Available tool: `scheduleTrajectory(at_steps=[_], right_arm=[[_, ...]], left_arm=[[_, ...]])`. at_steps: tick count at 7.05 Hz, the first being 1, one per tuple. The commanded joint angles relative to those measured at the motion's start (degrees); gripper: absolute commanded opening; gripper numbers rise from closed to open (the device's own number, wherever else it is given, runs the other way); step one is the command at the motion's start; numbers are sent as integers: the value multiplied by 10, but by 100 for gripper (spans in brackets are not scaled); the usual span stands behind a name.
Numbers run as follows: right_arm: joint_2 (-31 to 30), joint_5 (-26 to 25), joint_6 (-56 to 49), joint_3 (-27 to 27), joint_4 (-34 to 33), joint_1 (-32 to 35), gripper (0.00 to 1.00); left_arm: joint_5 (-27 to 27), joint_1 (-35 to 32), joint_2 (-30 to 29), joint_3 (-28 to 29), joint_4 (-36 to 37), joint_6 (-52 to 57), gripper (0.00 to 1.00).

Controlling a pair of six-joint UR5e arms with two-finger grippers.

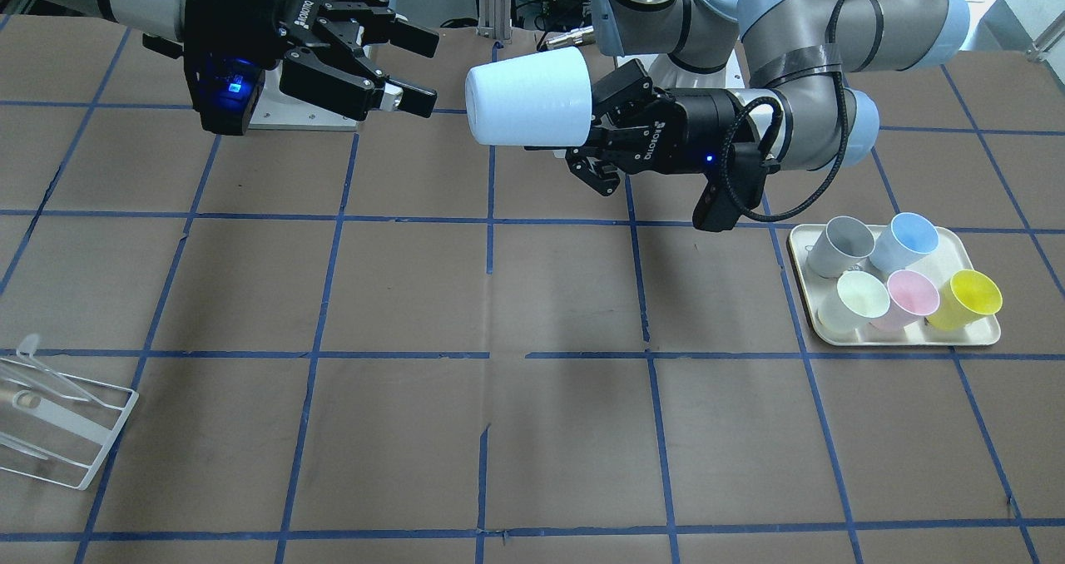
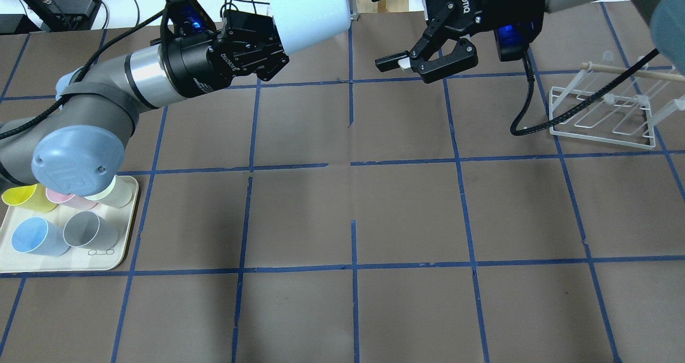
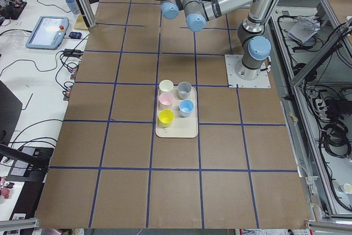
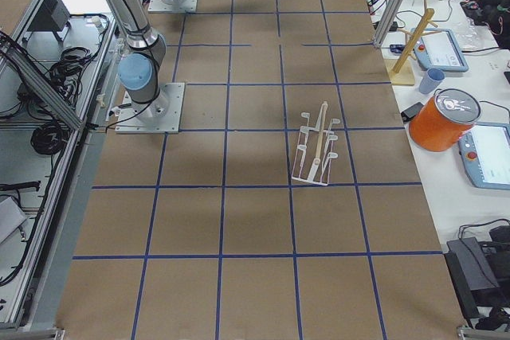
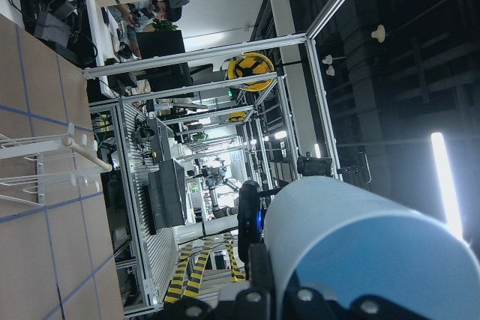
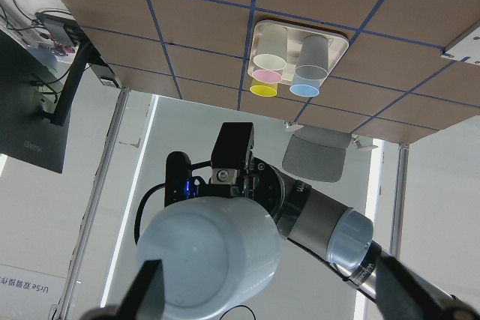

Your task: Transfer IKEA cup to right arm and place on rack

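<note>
My left gripper (image 1: 596,125) is shut on the rim end of the pale blue IKEA cup (image 1: 528,98) and holds it on its side, high above the table, base pointing at my right gripper. In the overhead view the cup (image 2: 307,12) juts out from the left gripper (image 2: 275,42). My right gripper (image 1: 423,71) is open and empty, a short gap from the cup's base; it also shows overhead (image 2: 382,25). The right wrist view looks straight at the cup's base (image 6: 214,260). The white wire rack (image 2: 604,111) stands on the table by the right arm, also in the front view (image 1: 58,423).
A cream tray (image 1: 894,337) on the left arm's side holds several cups: the twin blue cup (image 1: 907,239), a grey one (image 1: 840,246), a pink one (image 1: 911,296), a yellow one (image 1: 969,298) and a pale green one (image 1: 861,298). Brown table with blue grid lines.
</note>
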Motion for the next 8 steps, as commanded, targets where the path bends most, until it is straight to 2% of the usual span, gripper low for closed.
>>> scheduleTrajectory(at_steps=[1,3,5,6,8], right_arm=[[16,13,19,-3,-3,0,100],[36,41,61,-4,-24,0,100],[39,42,164,0,-122,1,100],[46,38,175,7,-160,7,100],[49,37,175,7,-163,35,100]], left_arm=[[-8,-4,3,-6,4,-5,0],[-8,-6,1,-6,4,-5,0],[-8,-14,-8,-5,16,-5,0],[-8,-14,-7,-5,16,-5,0],[-7,-15,-6,-5,17,-5,0]])
